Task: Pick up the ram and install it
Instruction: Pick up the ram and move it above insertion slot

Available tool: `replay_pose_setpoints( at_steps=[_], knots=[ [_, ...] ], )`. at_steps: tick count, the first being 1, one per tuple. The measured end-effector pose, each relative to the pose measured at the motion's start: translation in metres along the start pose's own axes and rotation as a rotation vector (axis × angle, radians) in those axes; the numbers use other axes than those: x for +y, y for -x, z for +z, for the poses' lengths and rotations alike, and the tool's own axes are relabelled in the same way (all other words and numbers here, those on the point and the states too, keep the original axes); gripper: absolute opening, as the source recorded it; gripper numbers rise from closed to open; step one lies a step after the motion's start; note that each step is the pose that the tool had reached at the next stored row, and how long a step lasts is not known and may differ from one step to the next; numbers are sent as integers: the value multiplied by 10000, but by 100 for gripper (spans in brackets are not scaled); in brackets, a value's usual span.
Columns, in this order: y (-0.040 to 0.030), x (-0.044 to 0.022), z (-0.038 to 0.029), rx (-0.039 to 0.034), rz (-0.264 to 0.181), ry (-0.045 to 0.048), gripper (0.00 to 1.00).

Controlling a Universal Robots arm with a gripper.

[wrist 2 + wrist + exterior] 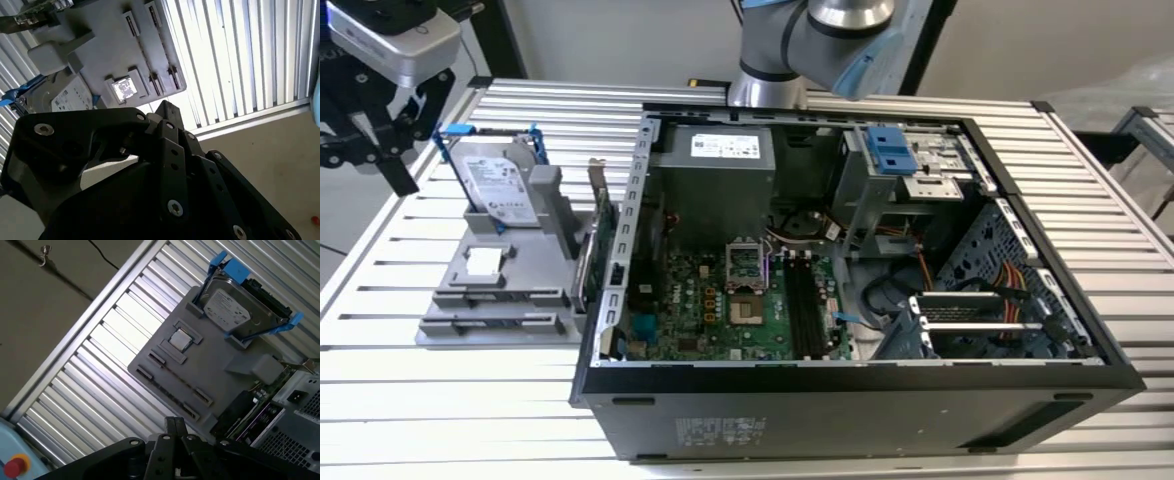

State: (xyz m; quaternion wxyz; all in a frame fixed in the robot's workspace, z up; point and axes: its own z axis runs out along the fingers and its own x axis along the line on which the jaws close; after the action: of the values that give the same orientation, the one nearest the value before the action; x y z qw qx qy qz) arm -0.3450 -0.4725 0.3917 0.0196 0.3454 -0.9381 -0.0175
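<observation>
The black gripper point(175, 424), its tips pressed together on nothing, hangs above the far left of the ribbed metal table point(427, 390). I cannot make out the slim, dark ram stick. The grey plastic tray point(520, 312) lies on the near side of the gripper, and its long slots run left to right in the exterior view.

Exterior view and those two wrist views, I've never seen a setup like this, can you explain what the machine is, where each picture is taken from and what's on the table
It is one robot arm with a claw. The exterior view comes from a camera off the arm; both wrist views come from cameras riding by the claw, looking past it. On the slatted table sit an open computer case and a grey holder carrying a silver hard drive. The claw looks shut, holding nothing.
</observation>
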Motion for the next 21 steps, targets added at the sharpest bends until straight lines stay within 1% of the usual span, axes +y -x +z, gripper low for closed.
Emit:
replay_pose_setpoints(
  at_steps=[21],
  knots=[
    [0, 0, 0, 125, -2419, -73, 0]
  ],
)
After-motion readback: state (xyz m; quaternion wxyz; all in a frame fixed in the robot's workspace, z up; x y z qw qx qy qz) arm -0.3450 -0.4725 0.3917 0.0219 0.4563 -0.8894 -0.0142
